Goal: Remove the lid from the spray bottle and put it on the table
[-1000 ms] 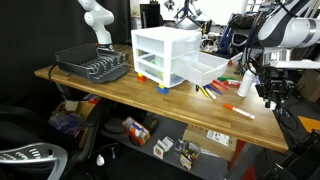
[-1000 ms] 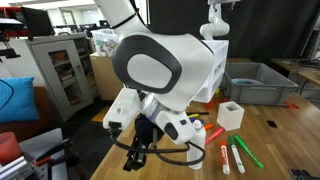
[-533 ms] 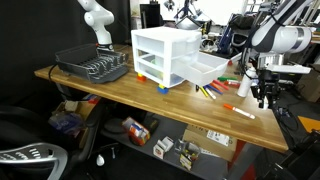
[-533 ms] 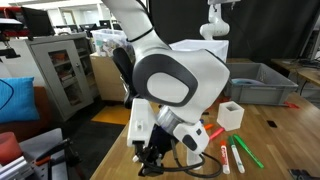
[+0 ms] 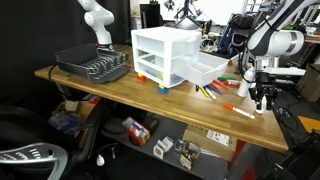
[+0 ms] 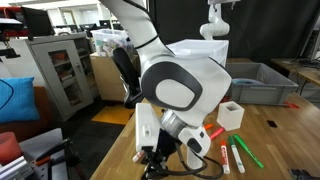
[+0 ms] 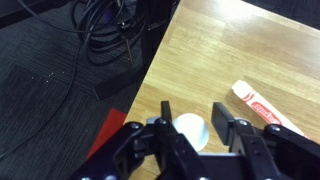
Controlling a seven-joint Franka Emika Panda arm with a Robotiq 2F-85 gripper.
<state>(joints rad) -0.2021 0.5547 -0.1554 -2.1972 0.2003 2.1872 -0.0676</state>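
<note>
In the wrist view a small round white lid [image 7: 190,131] fills the gap between my gripper's two black fingers [image 7: 192,120], which are opening around it just above the brown wooden table [image 7: 230,50], near its edge. In an exterior view the gripper [image 5: 262,100] hangs low over the table's end [image 5: 120,90], just beside the slim white spray bottle [image 5: 245,82]. In an exterior view the arm [image 6: 180,90] fills the frame and hides the bottle.
A white marker with red print [image 7: 262,107] lies close to the fingers. More markers [image 5: 212,90] lie by the white drawer unit [image 5: 165,55]. A dark dish rack [image 5: 92,66] stands at the far end. Dark floor and cables [image 7: 100,40] lie beyond the table edge.
The arm has come down and shifted toward the spray bottle and the table's end. The gripper now hangs lower over the wood.
</note>
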